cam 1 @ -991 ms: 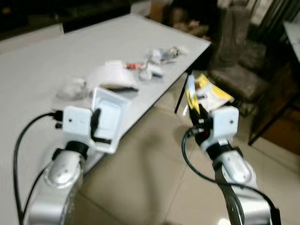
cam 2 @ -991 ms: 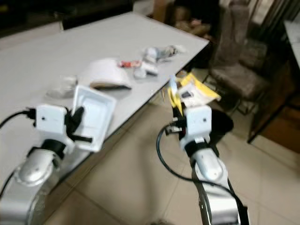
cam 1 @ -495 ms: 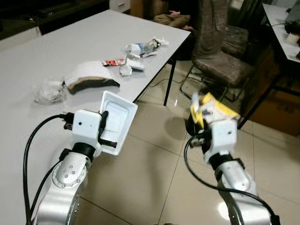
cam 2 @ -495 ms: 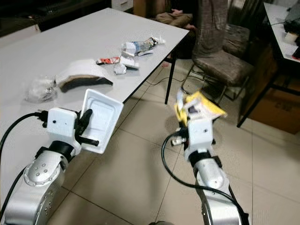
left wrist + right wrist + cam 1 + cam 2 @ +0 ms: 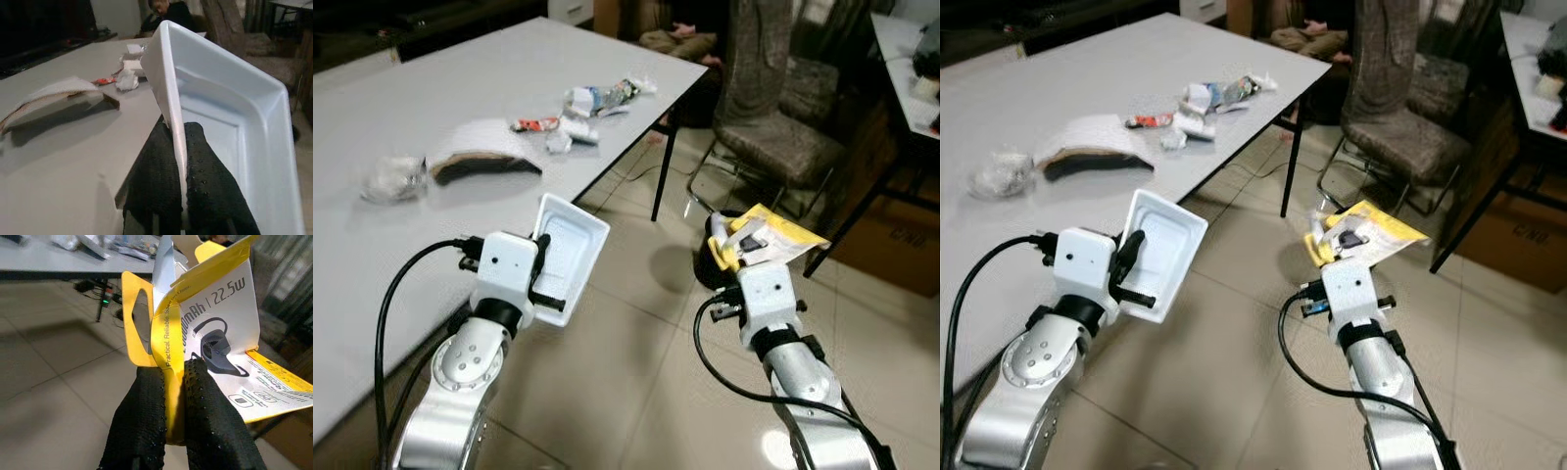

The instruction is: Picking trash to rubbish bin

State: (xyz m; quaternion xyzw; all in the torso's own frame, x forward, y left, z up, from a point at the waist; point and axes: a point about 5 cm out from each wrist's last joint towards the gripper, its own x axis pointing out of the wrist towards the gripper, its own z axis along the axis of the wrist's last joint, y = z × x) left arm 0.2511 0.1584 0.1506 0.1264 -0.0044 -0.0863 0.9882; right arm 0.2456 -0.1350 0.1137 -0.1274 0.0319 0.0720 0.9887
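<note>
Beige floor tiles [image 5: 636,372] run beside a white table [image 5: 401,117], with one dark chair [image 5: 769,147] at 1 o'clock. Left tool [image 5: 182,161] is pinched tight on the rim of one white foam tray [image 5: 570,255], held off the table's edge. Right tool [image 5: 173,401] is clamped on one yellow cardboard package [image 5: 766,235], above a black bin [image 5: 710,264]. On the table at 11 o'clock lie a curved cardboard piece [image 5: 480,157], a crumpled plastic bag [image 5: 386,178] and a cluster of wrappers [image 5: 592,103].
</note>
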